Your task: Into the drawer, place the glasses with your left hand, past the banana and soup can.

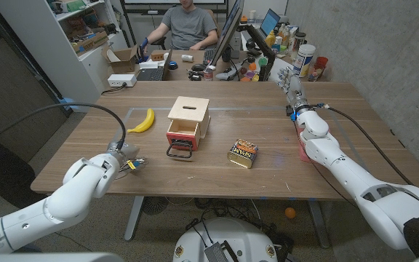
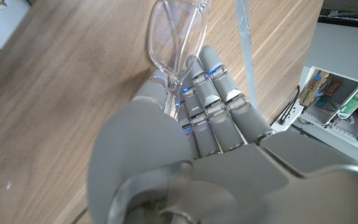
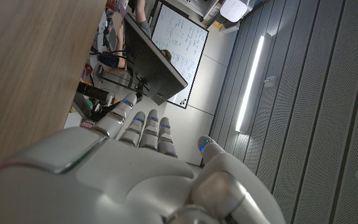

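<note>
Head view: the left hand [image 1: 124, 161] sits near the table's front edge with the glasses [image 1: 132, 164] at its fingertips. They appear to be pinched there, though they are small here. Ahead of the hand and a little toward the middle lies the banana [image 1: 142, 121]. To the right of the banana stands the drawer [image 1: 182, 136], pulled open from its wooden box [image 1: 189, 114], with a dark handle [image 1: 180, 152] at its front. The can [image 1: 244, 153] lies beyond the drawer, on the side away from the hand. The right hand [image 1: 289, 80] is raised at the far right side of the table [image 1: 340, 116], fingers spread, holding nothing.

Left wrist view: the fingers [image 2: 213, 81] are closed together with the clear frame of the glasses [image 2: 173, 43] caught between them and the thumb, lenses sticking out past the fingertips over the wood. The grip looks slim, on one thin part of the frame.

Right wrist view: the right hand [image 3: 148, 168] is open, fingers straight and apart, well above the table.

The step in hand seems to be the grasp. Then lift enough to clear the tabletop, and keep the pinch firm, as clear plastic may slip. Swing inward on the near side of the banana and come over the drawer from above, so the protruding lenses miss the handle and the box's front.
</note>
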Robot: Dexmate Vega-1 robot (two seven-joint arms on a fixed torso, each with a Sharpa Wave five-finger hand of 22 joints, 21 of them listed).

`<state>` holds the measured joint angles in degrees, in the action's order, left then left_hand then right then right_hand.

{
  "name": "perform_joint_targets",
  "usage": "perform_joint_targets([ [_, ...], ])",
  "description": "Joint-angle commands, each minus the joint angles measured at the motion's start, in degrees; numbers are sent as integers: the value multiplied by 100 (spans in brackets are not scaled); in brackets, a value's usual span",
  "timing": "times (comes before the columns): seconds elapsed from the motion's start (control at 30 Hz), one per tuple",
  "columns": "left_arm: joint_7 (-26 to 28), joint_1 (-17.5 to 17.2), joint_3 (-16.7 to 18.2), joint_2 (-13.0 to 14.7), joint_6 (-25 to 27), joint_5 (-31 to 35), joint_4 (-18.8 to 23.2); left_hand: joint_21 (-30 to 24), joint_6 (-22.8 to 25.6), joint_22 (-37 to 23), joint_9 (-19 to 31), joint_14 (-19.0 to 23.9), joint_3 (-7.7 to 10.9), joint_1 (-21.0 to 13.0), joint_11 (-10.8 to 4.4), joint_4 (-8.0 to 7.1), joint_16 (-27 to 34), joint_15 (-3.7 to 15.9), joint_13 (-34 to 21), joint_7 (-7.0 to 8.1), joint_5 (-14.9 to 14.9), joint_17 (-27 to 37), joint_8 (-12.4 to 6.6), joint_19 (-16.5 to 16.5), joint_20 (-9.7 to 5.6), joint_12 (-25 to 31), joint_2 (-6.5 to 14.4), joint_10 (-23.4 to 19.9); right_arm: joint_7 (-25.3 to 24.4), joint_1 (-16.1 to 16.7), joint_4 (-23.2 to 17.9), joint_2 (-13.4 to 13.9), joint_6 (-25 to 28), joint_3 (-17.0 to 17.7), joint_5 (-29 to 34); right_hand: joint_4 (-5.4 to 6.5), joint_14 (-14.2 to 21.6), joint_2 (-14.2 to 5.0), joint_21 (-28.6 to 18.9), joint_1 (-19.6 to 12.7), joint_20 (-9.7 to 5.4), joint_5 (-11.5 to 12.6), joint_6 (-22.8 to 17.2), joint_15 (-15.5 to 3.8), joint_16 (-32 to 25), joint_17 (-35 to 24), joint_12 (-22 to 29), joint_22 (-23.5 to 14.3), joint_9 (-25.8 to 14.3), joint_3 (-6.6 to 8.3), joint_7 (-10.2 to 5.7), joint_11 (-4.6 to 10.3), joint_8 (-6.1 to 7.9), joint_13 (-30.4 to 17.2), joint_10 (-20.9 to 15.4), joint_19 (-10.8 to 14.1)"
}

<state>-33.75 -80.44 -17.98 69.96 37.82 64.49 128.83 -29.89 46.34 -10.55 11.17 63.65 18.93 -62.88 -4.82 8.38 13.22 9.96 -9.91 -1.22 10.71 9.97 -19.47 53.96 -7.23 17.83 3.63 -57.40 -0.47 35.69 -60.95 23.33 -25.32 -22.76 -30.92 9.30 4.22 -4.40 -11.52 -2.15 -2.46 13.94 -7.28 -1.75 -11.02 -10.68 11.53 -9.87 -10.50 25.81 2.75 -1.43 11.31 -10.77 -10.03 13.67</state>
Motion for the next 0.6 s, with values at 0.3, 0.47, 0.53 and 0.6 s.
perform_joint_targets([
  [0.3,1102,-264,-14,497,342,-714,165,-318,1341,-35,32,937,232,-275,-416,105,142,326,-36,77,-18,82,-136,500,-79,31,247,-1342,-66,90,-200,76,88,13,26,-1,47,-414,-16,17,-109,-16,-60,3,-17,5,-23,-19,-14,55,13,-14,-12,-18,-51,50],
  [0.47,1269,-328,41,659,496,-855,274,-350,1394,-35,31,1008,241,-297,-416,108,151,327,-40,74,-38,87,-129,544,-78,22,233,-1410,-85,81,-245,101,122,-1,66,-2,44,-412,-16,16,-111,-16,-64,-1,-13,5,-23,-19,-14,57,14,-18,-12,-18,-53,51],
  [0.53,1322,-350,66,725,566,-909,325,-356,1408,-35,31,1028,244,-307,-418,110,155,337,-41,70,-41,90,-128,549,-74,16,231,-1418,-101,76,-249,102,125,-7,85,-2,44,-411,-15,16,-107,-16,-63,-2,-13,5,-25,-19,-14,57,16,-16,-13,-18,-50,50],
  [0.6,1368,-363,71,788,643,-929,370,-361,1416,-36,31,1046,247,-316,-418,112,157,338,-42,69,-45,92,-123,550,-76,9,229,-1426,-90,69,-237,93,128,-9,76,-2,44,-410,-14,16,-110,-17,-62,-3,-12,5,-26,-18,-14,58,15,-14,-13,-18,-50,50],
])
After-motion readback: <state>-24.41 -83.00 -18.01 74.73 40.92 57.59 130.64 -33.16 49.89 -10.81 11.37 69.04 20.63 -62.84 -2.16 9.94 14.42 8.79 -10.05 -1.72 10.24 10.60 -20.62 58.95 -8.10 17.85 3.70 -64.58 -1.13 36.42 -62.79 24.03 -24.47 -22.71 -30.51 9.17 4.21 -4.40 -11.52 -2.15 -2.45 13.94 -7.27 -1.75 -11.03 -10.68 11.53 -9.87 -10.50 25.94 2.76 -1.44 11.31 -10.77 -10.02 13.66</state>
